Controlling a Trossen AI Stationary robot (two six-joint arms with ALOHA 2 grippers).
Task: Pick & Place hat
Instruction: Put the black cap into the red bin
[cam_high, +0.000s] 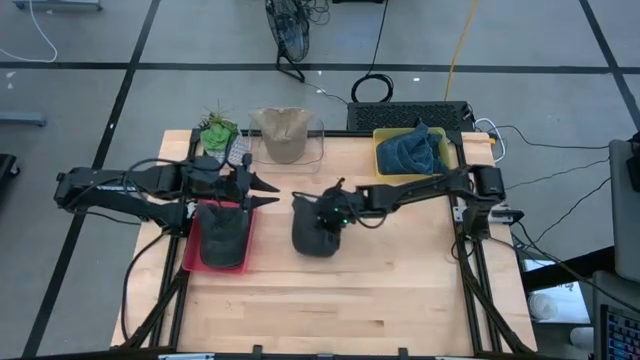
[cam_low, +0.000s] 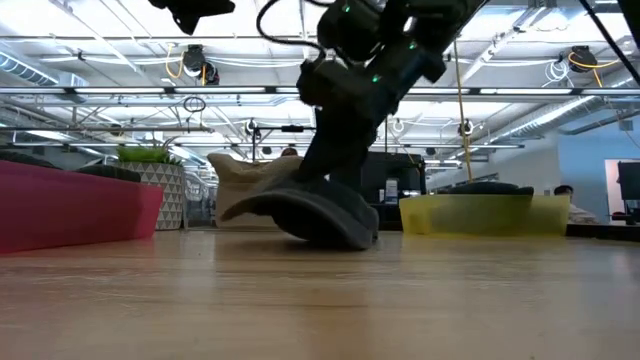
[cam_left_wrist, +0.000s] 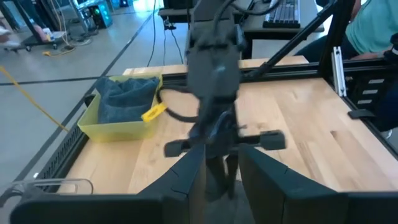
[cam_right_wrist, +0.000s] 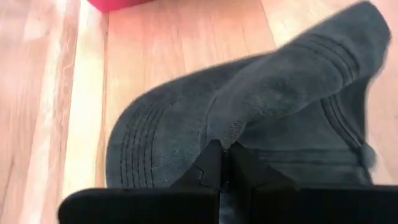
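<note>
A wooden counter (cam_high: 400, 290) seen from above, with two dark robot arms reaching toward its middle. The right pincer (cam_high: 322, 212) is pinched tightly shut on a fold of a dark grey cap (cam_high: 315, 232), which lies near the centre of the counter; in the low view the cap (cam_low: 320, 215) rests on the wood with its brim curving down to the surface, and the right wrist view shows the two fingers pressed together into the fabric (cam_right_wrist: 261, 118). The left pincer (cam_high: 262, 192) hovers just beside the red tray (cam_high: 190, 255) on the left side of the counter, its fingers partly apart and holding nothing. A second dark cap (cam_high: 224, 235) lies inside that red tray. At the back edge of the counter, a tan cap (cam_high: 281, 132) sits in a clear container, a small green plant (cam_high: 217, 127) stands to its left, and a yellow bin (cam_high: 382, 150) on the right back corner holds a blue cloth (cam_high: 415, 150). A keyboard (cam_high: 410, 115) lies just behind the counter.
</note>
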